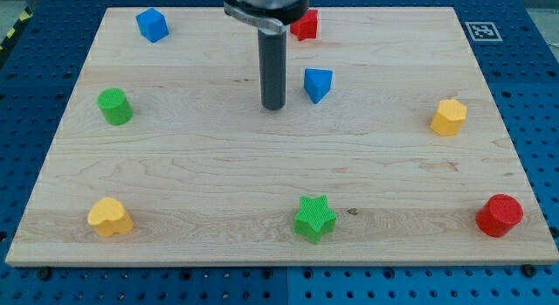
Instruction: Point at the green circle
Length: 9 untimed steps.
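The green circle (114, 106) is a short green cylinder at the view's left, on the wooden board (175, 165). My tip (273, 106) is the lower end of a dark rod near the board's upper middle, far to the right of the green circle. The tip stands just left of a blue triangular block (318, 84) and does not touch it.
A blue cube-like block (152, 24) lies at the top left and a red block (305, 24) at the top middle, partly behind the rod mount. A yellow hexagon (448, 117) lies right, a red circle (500, 215) bottom right, a green star (314, 218) bottom middle, a yellow heart (110, 217) bottom left.
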Tool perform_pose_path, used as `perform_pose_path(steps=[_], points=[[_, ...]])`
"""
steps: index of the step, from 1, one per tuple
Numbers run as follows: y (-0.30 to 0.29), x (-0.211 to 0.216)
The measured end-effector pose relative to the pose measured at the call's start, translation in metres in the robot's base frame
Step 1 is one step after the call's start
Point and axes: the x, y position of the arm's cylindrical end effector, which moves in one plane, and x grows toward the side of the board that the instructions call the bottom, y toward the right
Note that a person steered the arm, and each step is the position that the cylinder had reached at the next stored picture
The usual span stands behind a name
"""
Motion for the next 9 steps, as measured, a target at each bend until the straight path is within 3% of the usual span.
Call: perform_pose_path(steps=[2,4,7,9], points=[[0.0,0.051],[-0.003,0.054],[-0.108,0.078],[-0.243,0.07]])
